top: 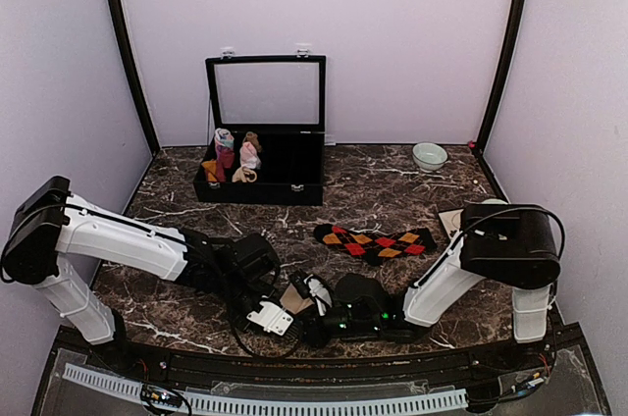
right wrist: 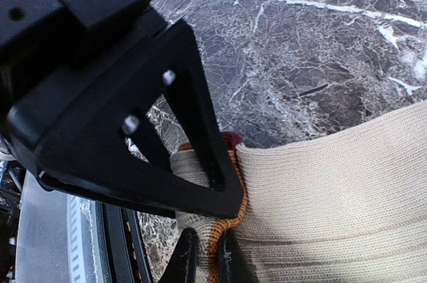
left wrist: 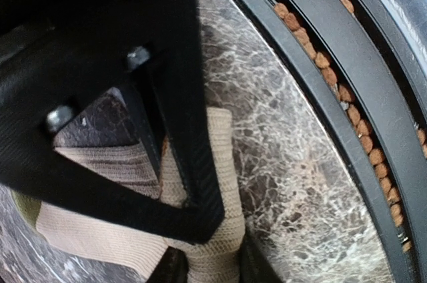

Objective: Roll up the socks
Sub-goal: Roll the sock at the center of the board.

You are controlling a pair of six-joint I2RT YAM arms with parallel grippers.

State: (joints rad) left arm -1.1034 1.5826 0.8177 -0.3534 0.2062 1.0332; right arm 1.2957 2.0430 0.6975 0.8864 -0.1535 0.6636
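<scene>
A cream knit sock (top: 294, 295) lies bunched near the table's front edge, between my two grippers. My left gripper (top: 282, 305) is shut on a fold of its cream ribbed fabric (left wrist: 100, 229), which is pinched between the fingertips (left wrist: 257, 266). My right gripper (top: 330, 312) is shut on the same sock's edge, squeezing an orange stripe between its fingers (right wrist: 183, 256). The wide cream body (right wrist: 333, 189) spreads to the right there, and a maroon bit shows behind the jaw. A black sock with red-orange argyle diamonds (top: 376, 242) lies flat mid-table, touched by neither gripper.
An open black box (top: 294, 185) with a raised lid stands at the back, holding several small sock rolls (top: 235, 156) in its left part. A pale bowl (top: 429, 155) sits at the back right. A tan object (top: 450, 223) is partly hidden behind the right arm. The table's black front rail (left wrist: 320, 96) runs close by.
</scene>
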